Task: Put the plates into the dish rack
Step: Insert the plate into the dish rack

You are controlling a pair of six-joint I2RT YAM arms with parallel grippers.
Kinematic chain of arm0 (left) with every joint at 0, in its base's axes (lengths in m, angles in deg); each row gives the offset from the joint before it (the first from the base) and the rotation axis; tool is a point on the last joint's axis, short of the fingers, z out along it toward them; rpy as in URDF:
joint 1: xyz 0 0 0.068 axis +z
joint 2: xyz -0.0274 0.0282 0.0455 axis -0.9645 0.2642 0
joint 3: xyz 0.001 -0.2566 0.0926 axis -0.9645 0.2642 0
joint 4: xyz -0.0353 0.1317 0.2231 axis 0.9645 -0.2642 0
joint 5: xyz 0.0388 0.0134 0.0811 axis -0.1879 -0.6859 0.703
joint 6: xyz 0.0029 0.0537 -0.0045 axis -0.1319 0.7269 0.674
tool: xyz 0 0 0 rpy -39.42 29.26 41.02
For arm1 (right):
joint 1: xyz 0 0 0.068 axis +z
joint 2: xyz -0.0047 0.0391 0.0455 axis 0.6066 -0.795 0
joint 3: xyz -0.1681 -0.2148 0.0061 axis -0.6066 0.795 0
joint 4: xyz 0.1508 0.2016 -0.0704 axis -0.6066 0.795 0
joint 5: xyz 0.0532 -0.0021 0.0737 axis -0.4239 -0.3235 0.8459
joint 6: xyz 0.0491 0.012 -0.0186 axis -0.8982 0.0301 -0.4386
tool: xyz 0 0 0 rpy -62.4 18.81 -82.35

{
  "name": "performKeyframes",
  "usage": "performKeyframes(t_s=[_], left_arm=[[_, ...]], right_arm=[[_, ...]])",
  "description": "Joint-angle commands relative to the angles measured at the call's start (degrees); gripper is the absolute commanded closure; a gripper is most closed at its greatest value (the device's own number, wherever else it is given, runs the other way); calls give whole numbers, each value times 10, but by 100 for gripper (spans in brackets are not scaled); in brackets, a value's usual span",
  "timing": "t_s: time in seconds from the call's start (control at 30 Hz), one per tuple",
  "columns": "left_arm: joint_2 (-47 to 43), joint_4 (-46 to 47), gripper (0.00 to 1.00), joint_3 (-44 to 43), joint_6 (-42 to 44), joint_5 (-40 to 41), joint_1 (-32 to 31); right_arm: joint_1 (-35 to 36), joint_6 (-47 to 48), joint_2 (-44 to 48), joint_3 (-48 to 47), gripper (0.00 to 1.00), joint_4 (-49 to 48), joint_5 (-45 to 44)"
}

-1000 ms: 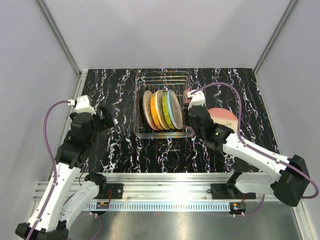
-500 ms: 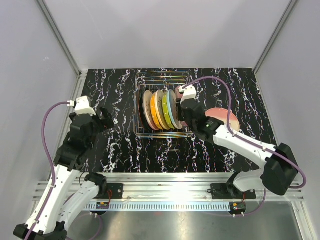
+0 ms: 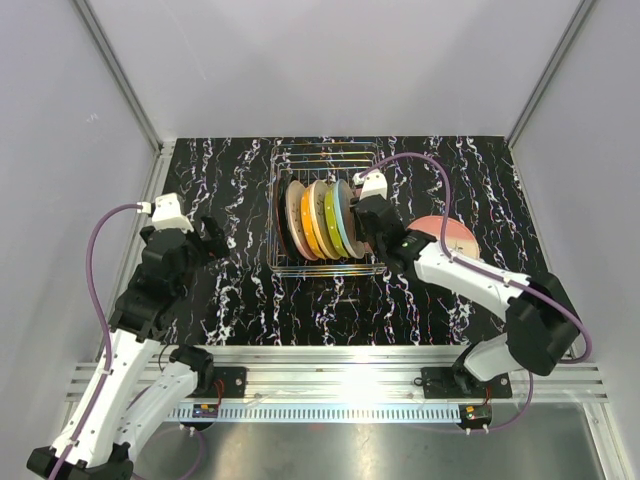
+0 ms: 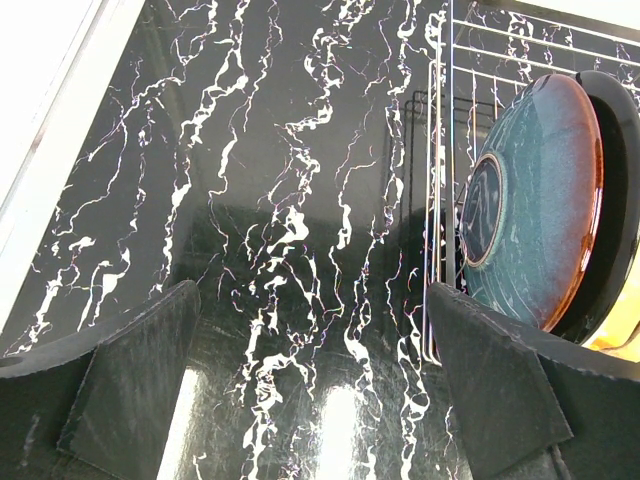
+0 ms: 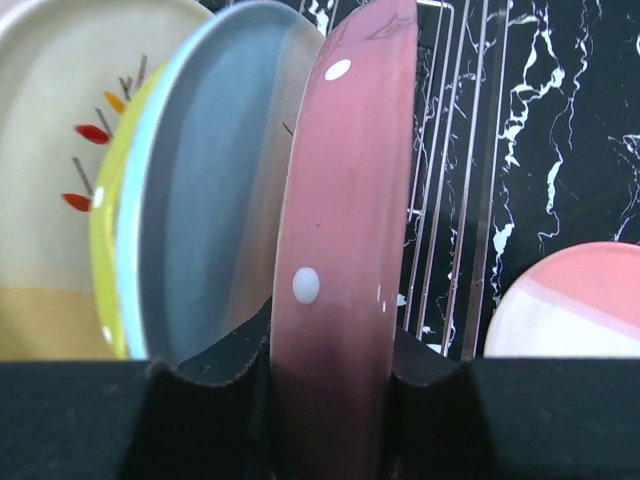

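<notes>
The dish rack holds several upright plates: a dark one, cream, orange, yellow-green and light blue. My right gripper is shut on a pink plate with white dots, held on edge over the rack right beside the light blue plate. Another pink plate lies flat on the table to the right of the rack. My left gripper hovers open over the table left of the rack, nothing between its fingers.
The left wrist view shows the rack's wire side and the dark teal plate with an orange rim. Grey walls enclose the black marbled table. Rack wires stand right of the held plate.
My right arm has carried the dotted pink plate leftwards, from beside the rack's right edge to over the rack next to the light blue plate. The left arm has not moved.
</notes>
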Motion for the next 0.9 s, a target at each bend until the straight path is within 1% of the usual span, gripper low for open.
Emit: performKeyframes(t_s=[0.0, 0.07, 0.13, 0.17, 0.2, 0.27, 0.3, 0.37, 0.4, 0.5, 0.53, 0.67, 0.87], left_arm=[[-6, 28, 1, 0, 9, 17, -4], [-9, 27, 3, 0, 12, 20, -4], [-11, 30, 8, 2, 15, 14, -4], [-14, 30, 9, 3, 15, 14, -4], [-15, 30, 10, 2, 15, 14, -4], [-14, 30, 9, 3, 14, 18, -5], [-14, 29, 6, 2, 14, 19, -5], [-13, 29, 2, 3, 11, 22, -5], [-13, 29, 1, 3, 10, 25, -5], [-13, 30, 1, 3, 9, 25, -5], [-13, 29, 1, 3, 9, 25, -5], [-14, 30, 1, 4, 10, 27, -5], [-17, 29, 1, 6, 10, 29, -5]], right_arm=[[-19, 7, 0, -43, 98, -81, -27], [-20, 7, -6, -49, 93, -77, -21], [-22, 7, -7, -50, 91, -76, -16], [-22, 7, -7, -50, 89, -76, -15], [-22, 6, -6, -50, 85, -74, -13], [-22, 6, -5, -48, 79, -72, -11], [-23, 7, -4, -47, 75, -72, -11], [-23, 7, 1, -45, 72, -70, -9], [-23, 8, 5, -44, 71, -70, -8], [-23, 10, 9, -40, 62, -69, -7], [-23, 10, 10, -40, 56, -69, -7], [-23, 10, 13, -39, 48, -67, 1], [-23, 11, 28, -36, 47, -52, -3]])
